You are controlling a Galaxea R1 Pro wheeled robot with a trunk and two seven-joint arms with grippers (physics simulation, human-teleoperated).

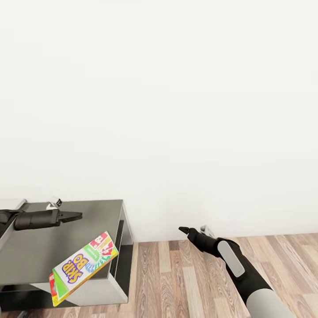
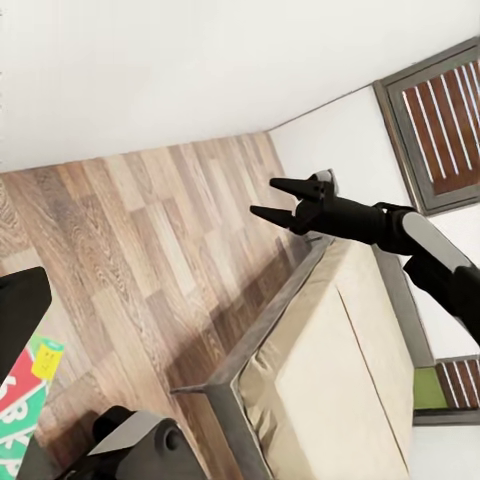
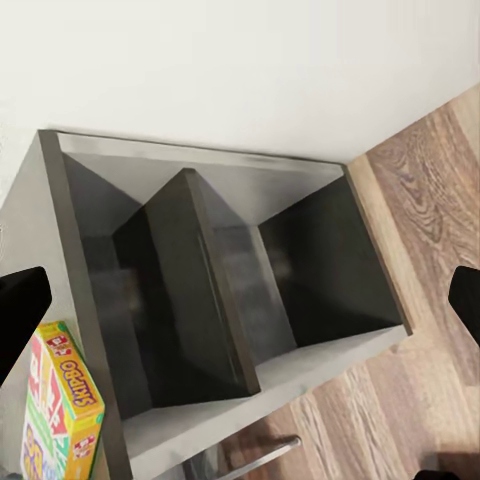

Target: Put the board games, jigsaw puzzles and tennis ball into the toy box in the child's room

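A colourful Skip-Bo board game box (image 1: 84, 267) lies tilted at the front edge of a dark shelf table (image 1: 26, 247), overhanging it. No gripper touches it. It shows again as the Skip-Bo box (image 3: 55, 415) on the table's top, and one corner of the box (image 2: 22, 405) is visible. My left gripper (image 1: 76, 216) hovers above the tabletop, behind and above the box, with one black finger (image 2: 22, 305) at the frame edge, so it looks open. Over the floor to the table's right, my right gripper (image 1: 185, 230) (image 2: 262, 198) is open and empty.
The shelf table (image 3: 220, 300) has open dark compartments split by a divider. A bare white wall (image 1: 176, 110) runs behind it. Wooden floor (image 1: 185, 274) stretches to the right. A bed with a dark frame (image 2: 310, 380) stands below the arms. The small white piece at the table's back is part of my left gripper.
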